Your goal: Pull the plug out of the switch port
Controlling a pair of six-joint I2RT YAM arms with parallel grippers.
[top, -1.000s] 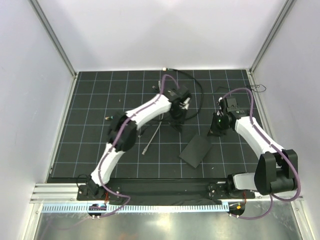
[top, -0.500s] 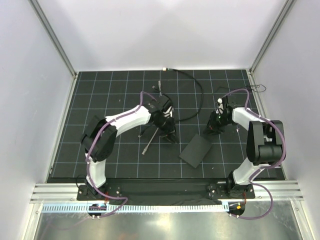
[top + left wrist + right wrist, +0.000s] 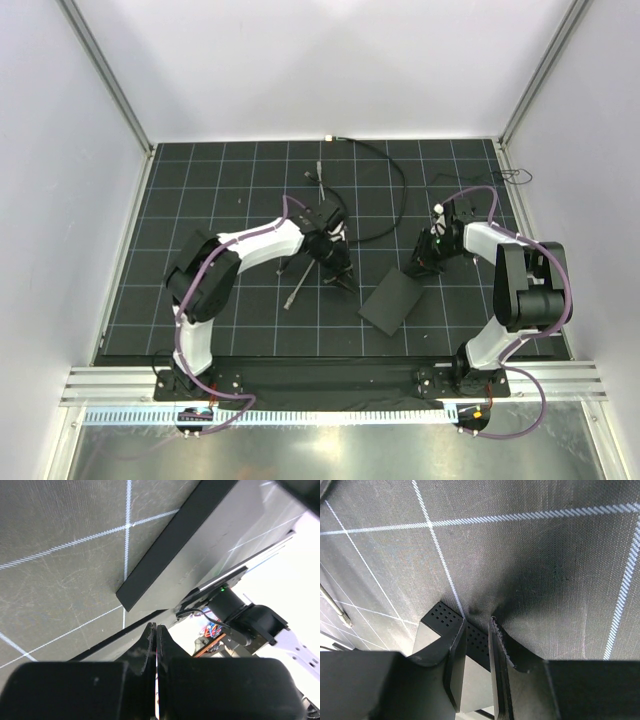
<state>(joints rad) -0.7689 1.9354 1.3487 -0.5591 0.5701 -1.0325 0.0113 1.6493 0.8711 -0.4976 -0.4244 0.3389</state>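
Observation:
The switch box lies flat and matte black on the grid mat; its port does not show. The thin black cable curves down to a loose end on the mat, apart from the box; the plug there is too small to make out. My left gripper is shut and empty, just left of the box, as the left wrist view shows. My right gripper is at the box's far right corner. In the right wrist view its jaws are narrowly apart around the perforated end wall.
A thin grey cable with a silver tip lies left of my left gripper. A small connector sits at the mat's far edge. White walls and metal rails enclose the mat. Another thin cable loops at the right rim.
My left gripper has moved from the black cable's end toward me, to beside the box. My right arm has folded in, its gripper shifting slightly toward the box corner. The box has not moved.

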